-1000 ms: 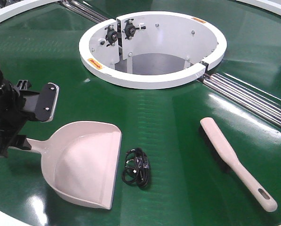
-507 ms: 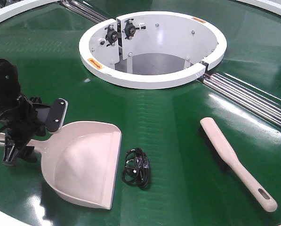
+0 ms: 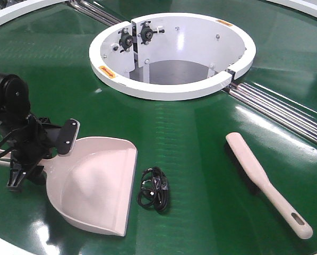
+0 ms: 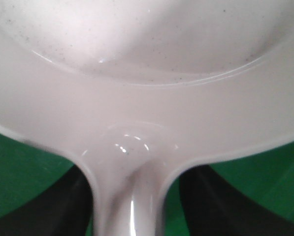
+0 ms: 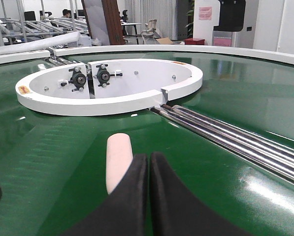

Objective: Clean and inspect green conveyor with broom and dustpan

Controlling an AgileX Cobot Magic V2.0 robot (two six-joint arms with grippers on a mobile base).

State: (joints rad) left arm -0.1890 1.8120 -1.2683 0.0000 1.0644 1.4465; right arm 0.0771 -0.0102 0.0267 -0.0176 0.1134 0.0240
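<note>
In the front view, the white ring (image 3: 163,91) carries two small orange stickers (image 3: 106,72) on its rim, and we cannot read their print. On the near side of the ring and to its left, the dustpan (image 3: 97,186) lies flat on the green conveyor (image 3: 190,154) with its lip to the right. The left pincer (image 3: 41,156) sits at the dustpan's handle, jaws apart, one finger on each side of it. A coiled black cable (image 3: 154,189) lies just beside the dustpan's lip. The broom (image 3: 267,183) lies on the near side of the ring to its right, well apart from the left pincer. Steel rollers (image 3: 285,114) run out from the ring's right edge.

In the left wrist view, the dustpan (image 4: 147,88) fills the frame. Its handle runs down between the two dark fingers (image 4: 43,206), and a sliver of green shows beside it, so the handle is not yet clamped.

In the right wrist view, the right pincer (image 5: 149,187) is closed on nothing, its fingers pressed together. The broom's (image 5: 118,160) tip lies just left of them and points toward the ring (image 5: 107,101). One orange sticker (image 5: 22,89) on the ring and a red-and-white poster (image 5: 204,13) far behind it are both illegible.
</note>
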